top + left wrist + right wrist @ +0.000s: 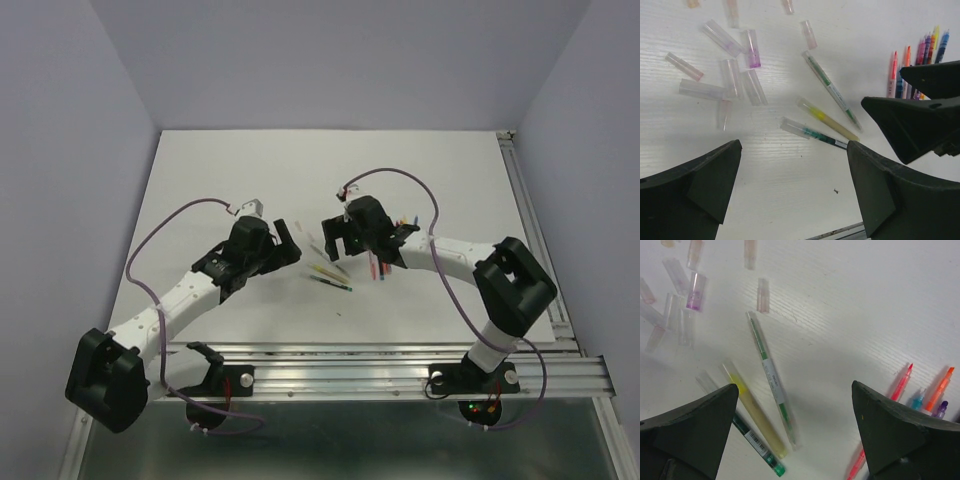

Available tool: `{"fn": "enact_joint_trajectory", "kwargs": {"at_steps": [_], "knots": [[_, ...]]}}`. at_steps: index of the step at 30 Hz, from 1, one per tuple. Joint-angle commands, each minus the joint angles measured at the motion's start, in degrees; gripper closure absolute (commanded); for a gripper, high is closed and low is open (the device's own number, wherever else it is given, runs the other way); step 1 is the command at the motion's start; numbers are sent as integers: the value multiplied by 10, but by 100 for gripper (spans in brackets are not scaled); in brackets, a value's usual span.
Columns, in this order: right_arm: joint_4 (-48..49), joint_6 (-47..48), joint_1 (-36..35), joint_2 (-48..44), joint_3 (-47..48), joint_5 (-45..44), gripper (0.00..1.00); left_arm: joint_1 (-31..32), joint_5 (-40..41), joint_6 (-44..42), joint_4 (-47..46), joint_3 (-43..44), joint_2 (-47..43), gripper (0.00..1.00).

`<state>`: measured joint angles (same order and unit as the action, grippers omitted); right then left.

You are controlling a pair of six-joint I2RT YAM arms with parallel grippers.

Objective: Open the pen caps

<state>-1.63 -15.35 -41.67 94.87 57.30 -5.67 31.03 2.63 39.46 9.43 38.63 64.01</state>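
White tabletop (200, 170), from above: left gripper (290, 243) and right gripper (335, 232) hover spread and empty either side of slim pens (333, 278). Left wrist: translucent pale pen caps (733, 77) lie loose at upper left, while a green pen (830, 90), yellow pen (826, 118) and teal pen (812, 133) wear theirs. Likely between pens; next, each arm should pinch one end of a capped pen. Right wrist: white barcode label (756, 440) on the teal pen, print unreadable.

A white table (200, 180) is seen, on which loose translucent pen caps (751, 49) are scattered. Three pens (826, 117) are laid just beside them, and uncapped coloured pens (892, 75) are grouped apart.
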Motion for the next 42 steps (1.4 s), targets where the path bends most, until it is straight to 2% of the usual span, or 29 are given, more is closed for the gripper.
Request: {"fn": "enact_joint_trajectory", "kwargs": {"at_steps": [1, 10, 18, 22, 24, 25, 27, 28, 30, 33, 34, 39, 42], "knots": [[-19, 55, -16, 36, 69, 6, 0, -1, 6, 18, -4, -22, -41, 1], [-65, 85, -38, 123, 134, -58, 1, -1, 53, 41, 23, -28, -59, 1], [-52, 77, -39, 179, 161, -83, 14, -1, 40, 34, 7, -31, -53, 1], [-47, 75, -39, 192, 157, -79, 28, -1, 42, 33, 8, -32, -56, 1], [-50, 77, -39, 194, 147, -79, 28, -1, 44, 32, 8, -31, -56, 1], [-53, 74, -39, 194, 142, -80, 37, -2, 45, 31, 8, -31, -56, 1], [-53, 67, -40, 191, 124, -87, 43, -1, 44, 32, 8, -30, -56, 1], [-54, 60, -41, 190, 118, -87, 53, -1, 44, 32, 8, -29, -56, 1], [-58, 53, -43, 182, 99, -87, 63, -1, 44, 31, 9, -29, -53, 1], [-58, 36, -46, 170, 81, -91, 69, -2, 42, 29, 9, -26, -51, 1], [-58, 29, -46, 168, 70, -92, 73, -1, 41, 28, 8, -24, -49, 1], [-55, 12, -47, 146, 46, -97, 78, -1, 38, 25, 10, -19, -48, 1], [-57, 11, -47, 141, 37, -103, 88, -2, 36, 25, 11, -19, -53, 1]]}}
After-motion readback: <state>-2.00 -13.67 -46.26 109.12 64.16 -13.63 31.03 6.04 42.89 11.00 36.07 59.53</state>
